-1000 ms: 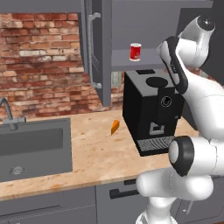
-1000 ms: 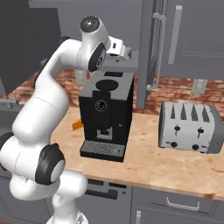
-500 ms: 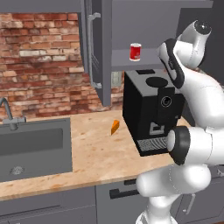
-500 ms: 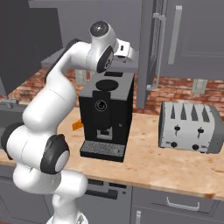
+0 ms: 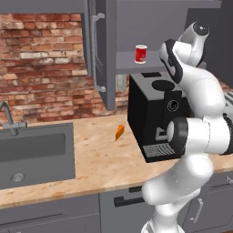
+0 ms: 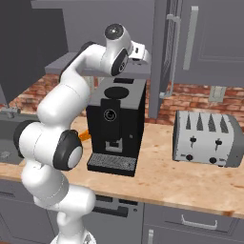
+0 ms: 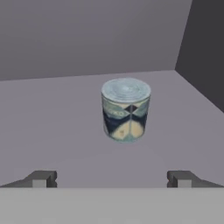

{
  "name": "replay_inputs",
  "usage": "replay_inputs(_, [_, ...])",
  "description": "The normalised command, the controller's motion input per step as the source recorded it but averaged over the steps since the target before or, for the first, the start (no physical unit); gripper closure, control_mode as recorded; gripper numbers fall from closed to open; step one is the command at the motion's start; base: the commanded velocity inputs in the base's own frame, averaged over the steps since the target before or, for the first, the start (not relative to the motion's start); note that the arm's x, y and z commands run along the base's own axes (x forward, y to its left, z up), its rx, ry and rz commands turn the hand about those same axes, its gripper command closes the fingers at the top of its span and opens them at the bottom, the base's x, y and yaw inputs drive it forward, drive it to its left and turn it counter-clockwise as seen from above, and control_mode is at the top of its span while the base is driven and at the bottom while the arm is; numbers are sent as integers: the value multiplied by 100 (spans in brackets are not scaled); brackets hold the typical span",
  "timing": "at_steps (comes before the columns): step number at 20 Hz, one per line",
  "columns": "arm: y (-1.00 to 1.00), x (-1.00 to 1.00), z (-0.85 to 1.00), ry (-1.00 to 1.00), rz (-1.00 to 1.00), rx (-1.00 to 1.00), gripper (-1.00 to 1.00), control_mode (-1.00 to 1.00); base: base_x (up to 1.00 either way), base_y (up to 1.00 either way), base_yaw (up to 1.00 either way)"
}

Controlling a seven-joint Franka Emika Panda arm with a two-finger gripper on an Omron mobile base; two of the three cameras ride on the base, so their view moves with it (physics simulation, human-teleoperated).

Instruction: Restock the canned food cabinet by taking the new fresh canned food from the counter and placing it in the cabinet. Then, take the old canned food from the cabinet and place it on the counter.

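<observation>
One red can (image 5: 140,53), the new fresh canned food, stands upright on the grey shelf (image 5: 132,64) of the wall cabinet, toward the shelf's left end in the left base view. One grey-blue can (image 7: 126,109), the old canned food, with a pale top, stands upright on the same kind of flat grey shelf surface (image 7: 57,118) in the hand view, near the corner where the back wall meets a darker side wall. The hand (image 7: 112,179) is released: its two dark fingertips (image 7: 41,178) stand wide apart at the bottom of the hand view, with the grey-blue can centred ahead of the gap and clear of both tips. Nothing is held. One cabinet door (image 5: 102,50) with a long metal handle stands open to the left of the shelf. Below the shelf, the tan table (image 5: 95,164) carries one black coffee machine (image 5: 152,116), one small orange item (image 5: 119,132) just left of it, and one silver toaster (image 6: 206,138) well to the right. One inset grey sink (image 5: 36,154) sits at the table's left end, before a brick wall (image 5: 43,68).
</observation>
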Motion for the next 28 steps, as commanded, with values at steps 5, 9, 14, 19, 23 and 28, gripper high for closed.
replay_inputs(5, [-4, 48, 0, 0, 0, 0, -100, -100, 0, 0, 0])
replay_inputs(9, [-12, 32, -2, 0, 0, 0, -100, -100, 0, 0, 0])
replay_inputs(14, [-15, 21, -5, 0, 0, 0, -100, -100, 0, 0, 0])
replay_inputs(19, [-3, 30, -4, 0, 0, 0, -100, -100, 0, 0, 0])
replay_inputs(23, [0, 33, -8, 0, 0, 0, -100, -100, 0, 0, 0])
replay_inputs(28, [-4, 25, -7, 0, 0, 0, -100, -100, 0, 0, 0])
